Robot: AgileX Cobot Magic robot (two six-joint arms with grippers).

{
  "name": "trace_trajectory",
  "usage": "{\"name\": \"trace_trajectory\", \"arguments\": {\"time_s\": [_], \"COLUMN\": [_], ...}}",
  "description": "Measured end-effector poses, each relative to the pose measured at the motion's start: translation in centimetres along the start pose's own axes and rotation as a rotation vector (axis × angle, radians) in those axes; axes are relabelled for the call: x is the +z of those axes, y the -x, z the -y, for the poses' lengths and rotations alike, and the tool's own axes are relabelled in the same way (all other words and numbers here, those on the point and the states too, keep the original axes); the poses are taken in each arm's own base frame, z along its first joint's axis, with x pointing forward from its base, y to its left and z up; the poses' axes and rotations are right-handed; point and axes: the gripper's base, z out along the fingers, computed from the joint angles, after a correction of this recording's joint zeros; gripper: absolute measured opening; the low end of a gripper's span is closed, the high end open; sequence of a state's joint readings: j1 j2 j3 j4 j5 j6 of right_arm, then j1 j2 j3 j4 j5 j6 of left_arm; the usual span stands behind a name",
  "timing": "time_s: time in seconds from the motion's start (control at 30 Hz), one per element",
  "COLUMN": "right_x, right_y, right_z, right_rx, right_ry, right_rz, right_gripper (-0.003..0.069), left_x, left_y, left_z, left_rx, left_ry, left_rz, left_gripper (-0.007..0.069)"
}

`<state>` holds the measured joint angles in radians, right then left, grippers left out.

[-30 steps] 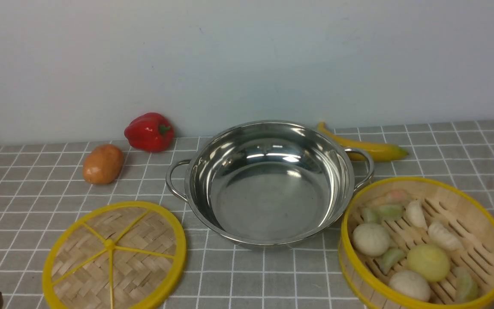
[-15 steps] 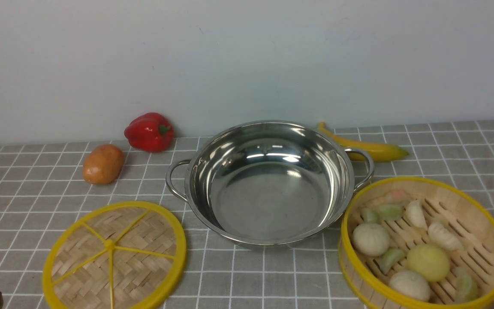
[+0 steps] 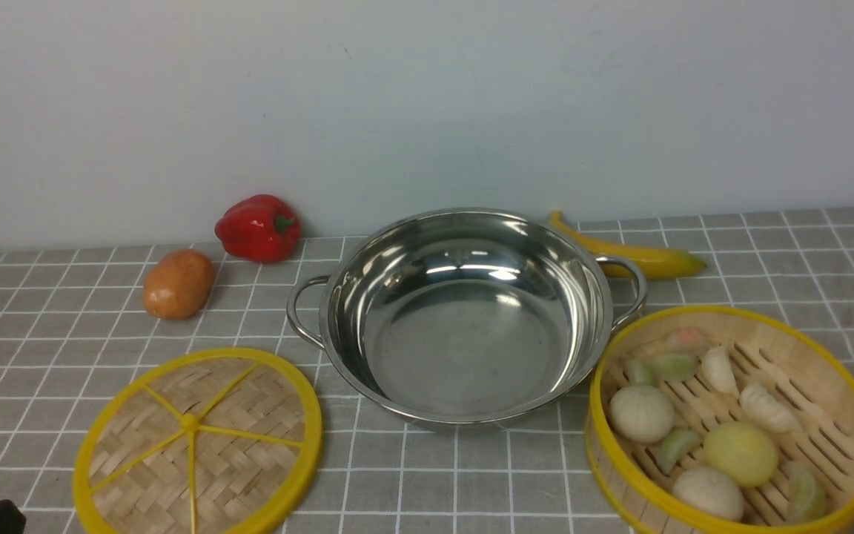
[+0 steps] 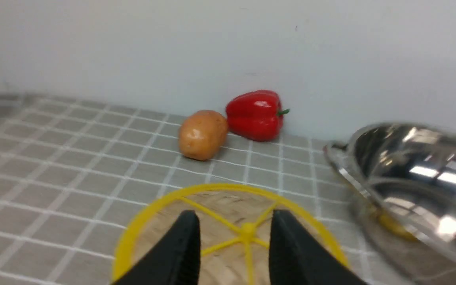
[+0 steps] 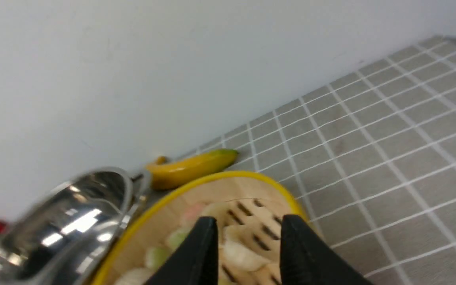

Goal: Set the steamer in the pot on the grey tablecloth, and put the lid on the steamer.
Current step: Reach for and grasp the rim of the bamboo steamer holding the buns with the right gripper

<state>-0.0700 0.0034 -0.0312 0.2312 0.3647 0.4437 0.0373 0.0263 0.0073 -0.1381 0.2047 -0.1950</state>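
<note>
Steamer (image 3: 768, 330) sits lower right in the front frame, in front of the part-open right claw (image 5: 247, 221); the left claw (image 4: 234, 215), also part-open, is short of the lid (image 3: 197, 445), on its near side.

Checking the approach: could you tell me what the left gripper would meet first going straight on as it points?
Most likely the back wall; the part-open left gripper points almost level towards it, though the depth between them is unclear.
</note>
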Motion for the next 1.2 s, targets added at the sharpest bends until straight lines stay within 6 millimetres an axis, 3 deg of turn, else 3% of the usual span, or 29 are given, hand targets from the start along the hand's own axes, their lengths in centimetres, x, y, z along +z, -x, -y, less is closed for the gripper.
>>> {"name": "trace_trajectory", "arguments": {"time_s": [0.17, 0.23, 0.73, 0.9, 0.97, 1.0, 1.1, 1.2], "right_x": [0.0, 0.0, -0.2, -2.0, -2.9, -3.9, -4.5, -3.6], "right_y": [-0.1, -0.1, 1.5, 5.9, 7.1, 8.4, 10.1, 11.3], "right_z": [-0.3, -0.4, -1.0, -2.0, -2.7, -3.8, -6.0, -7.8], "right_rx": [0.170, 0.187, 0.370, 0.448, 0.399, 0.285, 0.079, -0.065], "right_ry": [0.037, 0.041, 0.137, 0.288, 0.326, 0.352, 0.341, 0.277], "right_rz": [-0.017, -0.017, 0.148, 0.531, 0.630, 0.704, 0.672, 0.531], "right_gripper": [0.0242, 0.0242, 0.0242, 0.0242, 0.0242, 0.0242, 0.0242, 0.0242], "left_x": [0.0, 0.0, -0.1, -0.8, -1.3, -2.2, -3.0, -2.6], "left_y": [0.0, 0.0, 0.8, 3.8, 4.9, 7.0, 9.6, 11.4], "left_z": [0.5, 0.6, 0.6, -0.1, -0.1, 0.4, 1.8, 3.0], "left_rx": [-0.399, -0.477, -0.623, -0.710, -0.682, -0.568, -0.368, -0.236], "left_ry": [-0.051, -0.063, -0.094, -0.121, -0.132, -0.149, -0.163, -0.153], "left_rz": [-0.014, -0.018, 0.059, 0.382, 0.471, 0.595, 0.639, 0.549], "left_gripper": [0.0243, 0.0243, 0.0243, 0.0243, 0.0243, 0.0243, 0.0243, 0.0243]}}
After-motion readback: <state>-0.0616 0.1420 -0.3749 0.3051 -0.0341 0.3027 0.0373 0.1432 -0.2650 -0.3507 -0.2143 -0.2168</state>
